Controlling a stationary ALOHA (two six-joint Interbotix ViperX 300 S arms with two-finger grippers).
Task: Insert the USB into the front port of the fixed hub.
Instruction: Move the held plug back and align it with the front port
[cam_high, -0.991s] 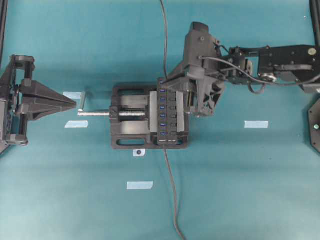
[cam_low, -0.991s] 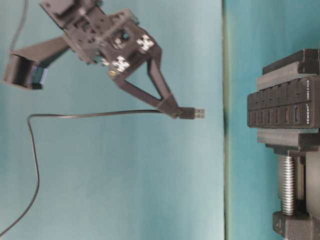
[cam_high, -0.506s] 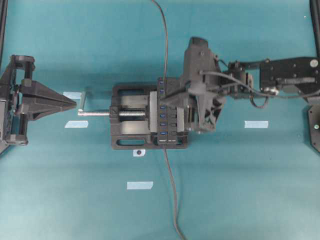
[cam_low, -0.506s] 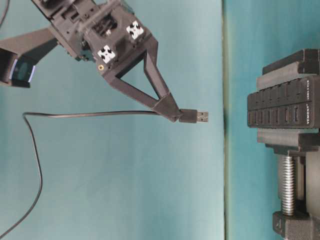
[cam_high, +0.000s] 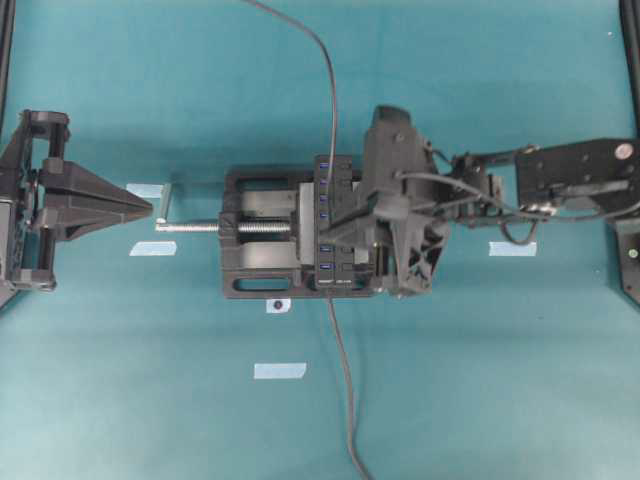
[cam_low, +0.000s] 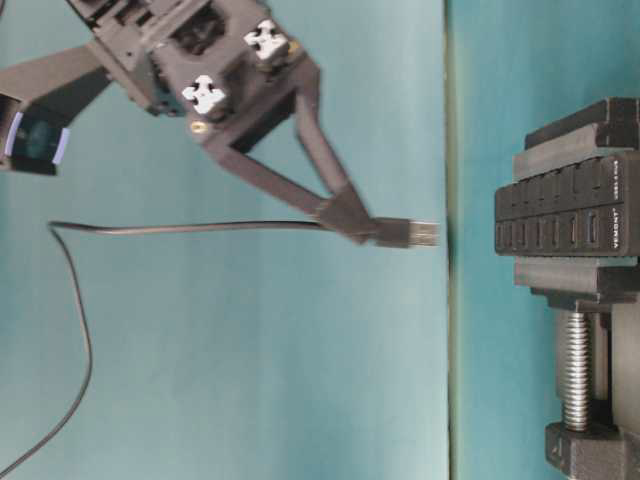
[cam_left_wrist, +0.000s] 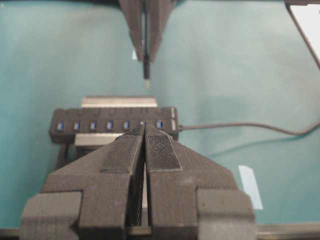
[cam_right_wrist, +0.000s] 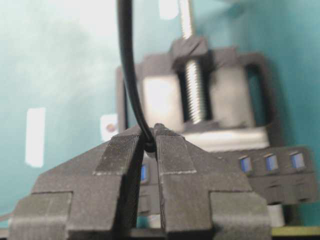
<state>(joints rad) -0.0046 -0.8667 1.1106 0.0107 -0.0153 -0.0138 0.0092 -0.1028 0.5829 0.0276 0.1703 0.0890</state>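
My right gripper (cam_low: 350, 215) is shut on the USB (cam_low: 408, 233), whose metal tip points at the fixed hub (cam_low: 565, 222) across a short gap. From overhead the right gripper (cam_high: 345, 215) hangs above the hub (cam_high: 328, 220) and hides the plug. The plug's thin cable (cam_high: 325, 80) runs off to the far edge. Seen from the left wrist, the USB (cam_left_wrist: 146, 72) hangs from the right fingers (cam_left_wrist: 135, 25) above the row of blue ports on the hub (cam_left_wrist: 112, 125). My left gripper (cam_high: 150, 207) rests shut and empty at the left.
A black vise (cam_high: 260, 260) with a silver screw (cam_high: 200, 227) and handle clamps the hub. The hub's own cable (cam_high: 345, 400) trails to the near edge. Pale tape marks (cam_high: 513, 248) (cam_high: 279, 370) lie on the teal table.
My right gripper has carried the USB along the hub toward the near end and closer to its ports. The left arm has not moved.
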